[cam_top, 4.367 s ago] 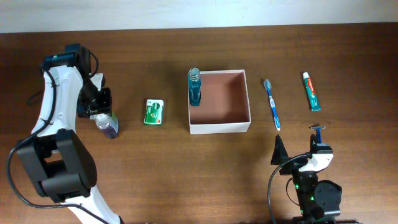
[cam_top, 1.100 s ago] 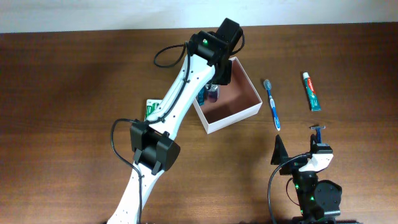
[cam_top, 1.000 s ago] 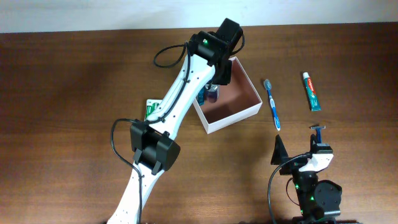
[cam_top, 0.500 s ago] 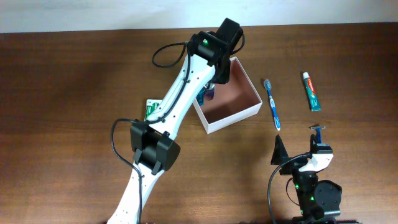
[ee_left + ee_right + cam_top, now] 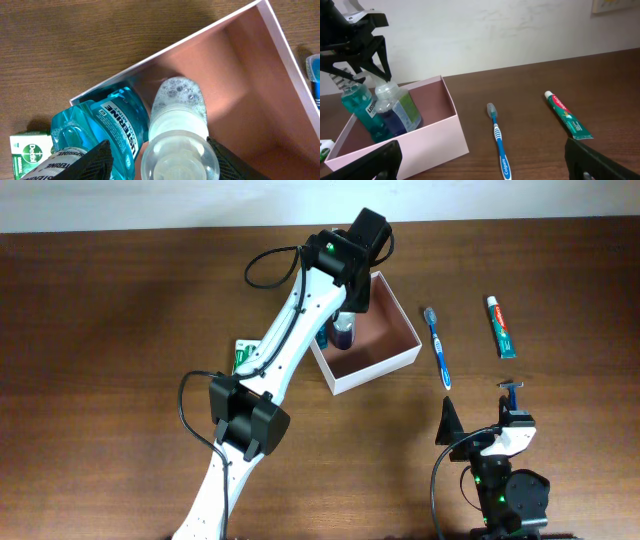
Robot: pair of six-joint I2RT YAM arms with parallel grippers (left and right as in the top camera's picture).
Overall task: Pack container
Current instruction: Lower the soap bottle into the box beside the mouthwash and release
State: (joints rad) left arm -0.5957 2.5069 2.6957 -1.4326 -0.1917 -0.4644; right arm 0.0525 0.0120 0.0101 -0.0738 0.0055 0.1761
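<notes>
Left gripper (image 5: 159,150) jaws apart, straddling upright clear bottle (image 5: 179,130) directly below, which stood in container (image 5: 378,370) left corner, touching Listerine (image 5: 107,125). Container mid-table, skewed. Judged exit: straight up. Right gripper (image 5: 481,144) spread wide, well apart.

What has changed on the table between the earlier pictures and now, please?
The left gripper carried the purple bottle from the far left rightwards into the container, beside the Listerine bottle. Its jaws now look open around the bottle. The container was pushed askew and slightly rightwards. The soap box, toothbrush, toothpaste, razor and right gripper stayed put.
</notes>
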